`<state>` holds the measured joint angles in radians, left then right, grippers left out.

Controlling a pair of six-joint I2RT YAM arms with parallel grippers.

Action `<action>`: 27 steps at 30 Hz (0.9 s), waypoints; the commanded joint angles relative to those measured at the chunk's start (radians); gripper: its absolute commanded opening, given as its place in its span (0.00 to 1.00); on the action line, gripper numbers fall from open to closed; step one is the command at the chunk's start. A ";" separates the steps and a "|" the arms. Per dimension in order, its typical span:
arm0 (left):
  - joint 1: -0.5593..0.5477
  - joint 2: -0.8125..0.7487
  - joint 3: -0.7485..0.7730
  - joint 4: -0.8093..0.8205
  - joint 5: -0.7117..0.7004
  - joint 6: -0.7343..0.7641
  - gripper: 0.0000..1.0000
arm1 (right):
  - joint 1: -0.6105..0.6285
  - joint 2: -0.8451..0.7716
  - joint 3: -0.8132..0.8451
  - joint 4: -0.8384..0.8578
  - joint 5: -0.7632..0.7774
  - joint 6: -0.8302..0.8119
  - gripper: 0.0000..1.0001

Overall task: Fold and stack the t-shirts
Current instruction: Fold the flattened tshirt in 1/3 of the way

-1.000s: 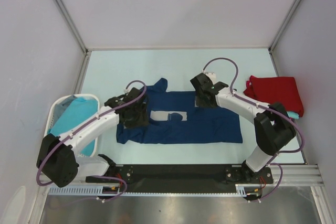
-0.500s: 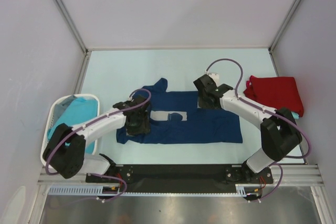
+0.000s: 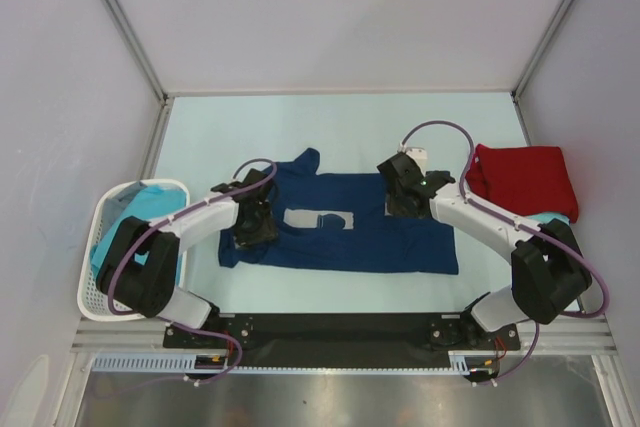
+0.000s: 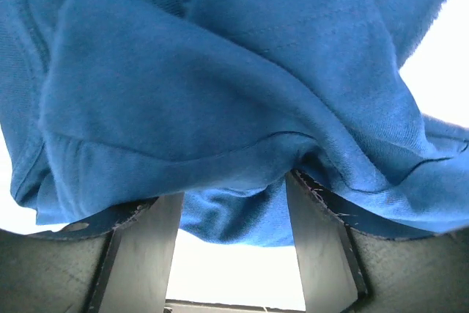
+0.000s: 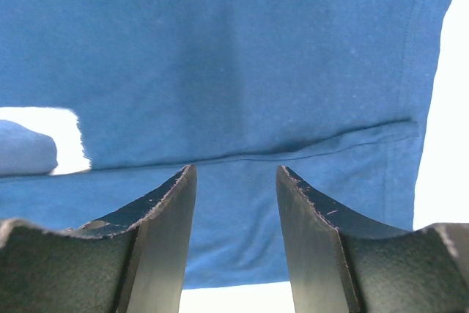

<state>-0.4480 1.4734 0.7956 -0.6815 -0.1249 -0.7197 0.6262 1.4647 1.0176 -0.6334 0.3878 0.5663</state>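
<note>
**Navy shirt spread flat, both grippers at its ends**

The navy t-shirt [image 3: 340, 242] lies flat mid-table [image 3: 330, 132], print up, ready for folding. The red t-shirt [image 3: 525, 179] sits folded at the right, likely the stack's base. The left gripper [image 3: 255, 227] is sunk in bunched sleeve cloth, fingers apart; I cannot tell if it pinches. The right gripper [image 3: 403, 197] is narrowly parted over the shirt's right half and holds nothing. Since a second ago it has slid rightward, and the left elbow has drawn in.
</note>
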 commanded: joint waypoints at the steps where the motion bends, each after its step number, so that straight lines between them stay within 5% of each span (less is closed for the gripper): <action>1: 0.037 0.021 0.062 0.028 -0.030 0.040 0.62 | -0.002 -0.027 -0.020 0.008 0.011 -0.005 0.53; 14: -0.103 -0.274 0.191 0.005 -0.100 0.032 0.66 | 0.000 0.020 -0.004 0.046 -0.004 -0.003 0.52; 19: -0.098 -0.126 0.284 -0.075 -0.142 0.095 0.66 | 0.000 0.055 0.045 0.051 -0.013 0.004 0.52; 27: -0.098 -0.016 0.185 -0.001 -0.082 0.089 0.62 | 0.000 0.075 0.072 0.035 0.000 0.014 0.52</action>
<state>-0.5510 1.4509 1.0142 -0.6983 -0.2272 -0.6460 0.6262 1.5337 1.0451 -0.6079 0.3725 0.5667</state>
